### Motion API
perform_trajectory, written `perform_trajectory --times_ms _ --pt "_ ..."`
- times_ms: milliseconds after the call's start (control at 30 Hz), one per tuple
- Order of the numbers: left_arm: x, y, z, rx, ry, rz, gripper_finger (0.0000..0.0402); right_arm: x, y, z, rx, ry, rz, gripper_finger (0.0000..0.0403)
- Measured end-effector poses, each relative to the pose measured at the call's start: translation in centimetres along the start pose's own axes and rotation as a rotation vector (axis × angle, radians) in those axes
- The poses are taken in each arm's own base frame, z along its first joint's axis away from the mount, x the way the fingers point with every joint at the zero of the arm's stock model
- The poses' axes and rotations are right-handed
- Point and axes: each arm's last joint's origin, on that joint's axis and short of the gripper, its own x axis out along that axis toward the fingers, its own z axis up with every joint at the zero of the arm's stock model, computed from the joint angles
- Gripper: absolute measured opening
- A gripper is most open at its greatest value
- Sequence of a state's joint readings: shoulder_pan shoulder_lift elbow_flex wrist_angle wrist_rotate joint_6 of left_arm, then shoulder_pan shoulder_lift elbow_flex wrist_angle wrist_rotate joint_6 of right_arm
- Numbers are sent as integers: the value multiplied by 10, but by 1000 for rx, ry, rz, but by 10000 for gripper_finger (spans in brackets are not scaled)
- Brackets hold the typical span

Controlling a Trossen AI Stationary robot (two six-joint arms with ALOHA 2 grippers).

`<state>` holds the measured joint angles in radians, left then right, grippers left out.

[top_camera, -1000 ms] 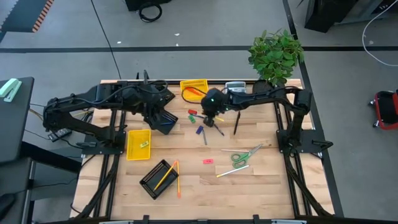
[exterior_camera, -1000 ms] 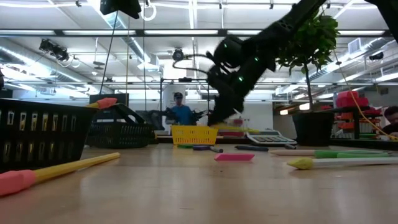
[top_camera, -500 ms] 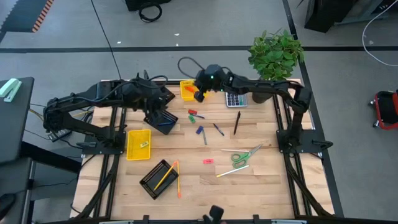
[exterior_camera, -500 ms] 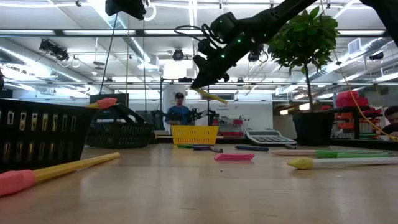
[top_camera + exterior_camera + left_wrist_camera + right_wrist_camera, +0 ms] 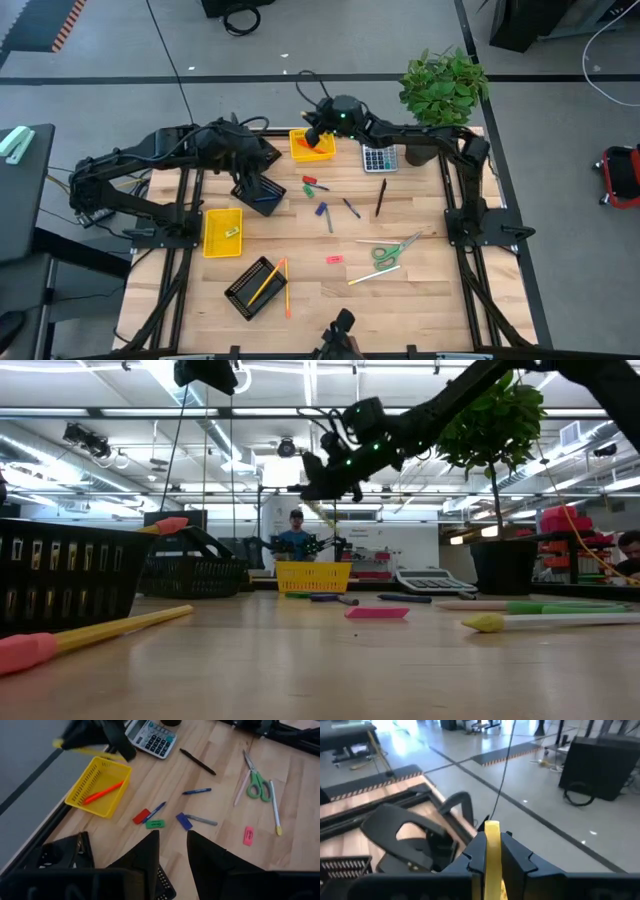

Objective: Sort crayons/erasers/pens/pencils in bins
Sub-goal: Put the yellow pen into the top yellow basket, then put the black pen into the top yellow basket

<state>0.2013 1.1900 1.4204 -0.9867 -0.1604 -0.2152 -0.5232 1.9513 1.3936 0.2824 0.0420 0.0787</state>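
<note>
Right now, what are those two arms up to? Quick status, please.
Right gripper shut on a yellow pencil, held above the far yellow bin. Left gripper open, waiting over the black mesh bin. An orange stick already lies in the yellow bin. Nothing blocking.

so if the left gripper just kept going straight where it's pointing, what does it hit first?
Likely the bare tabletop near the green eraser and the blue crayon, which lie just ahead of the left gripper in its wrist view. Nothing stands in between, though depth is hard to judge.
</note>
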Motion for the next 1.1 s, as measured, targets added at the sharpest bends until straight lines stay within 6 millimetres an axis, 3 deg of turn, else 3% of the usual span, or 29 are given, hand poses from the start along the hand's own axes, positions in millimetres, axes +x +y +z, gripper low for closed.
perform_trajectory --times_ms 200,333,567,1000,1100 --pt "0 2 -1 -15 24 -31 107 20 -4 -32 5 81 -7 44" --pt "0 3 -3 -22 46 -32 107 25 -7 -41 -6 100 -12 44" --pt "0 2 -3 -47 42 -34 107 26 -13 -42 -66 106 1 48" --pt "0 2 -2 -89 38 -35 107 25 -3 -41 -89 106 43 132" --pt "0 2 -2 -65 38 -37 107 15 3 -33 13 147 46 137"
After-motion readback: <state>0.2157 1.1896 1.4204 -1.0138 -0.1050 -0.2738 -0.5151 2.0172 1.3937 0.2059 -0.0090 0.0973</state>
